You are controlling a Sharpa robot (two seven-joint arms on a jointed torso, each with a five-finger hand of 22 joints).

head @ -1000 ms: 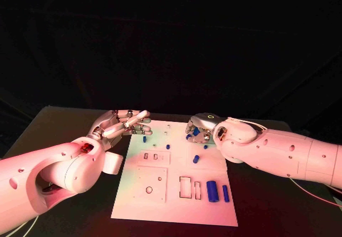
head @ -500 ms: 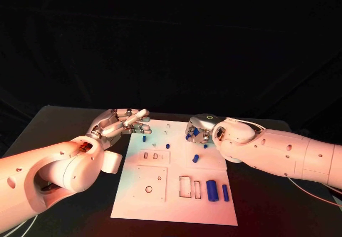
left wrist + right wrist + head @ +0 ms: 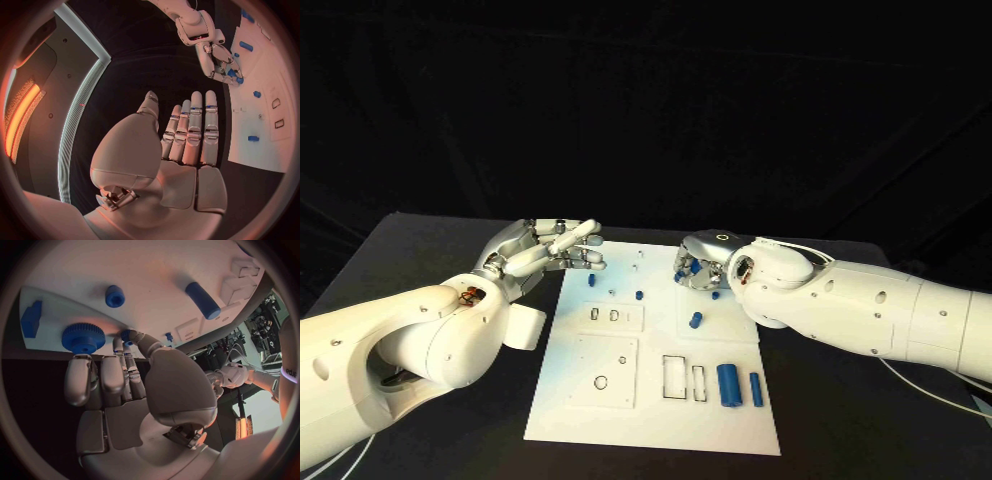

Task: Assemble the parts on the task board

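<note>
The white task board (image 3: 625, 420) lies in the middle of the black table. My right hand (image 3: 702, 264) reaches down onto its far right corner. In the right wrist view the thumb and a finger pinch a small blue peg (image 3: 127, 335) beside a blue gear (image 3: 83, 337). My left hand (image 3: 554, 249) hovers at the board's far left corner, holding nothing, its fingers (image 3: 195, 127) held straight. Loose blue parts lie on the board: a thick cylinder (image 3: 728, 384), a thin rod (image 3: 757, 389) and a short peg (image 3: 695, 320).
Rectangular and round slots (image 3: 684, 379) are cut into the board's near half. Small blue pegs (image 3: 639, 296) stand near its far edge. A blue block (image 3: 31, 318) sits by the gear. Black table (image 3: 877, 420) surrounds the board.
Both hands stay at the board's far corners. The right hand has shifted very slightly over the gear corner; the left hand has barely moved.
</note>
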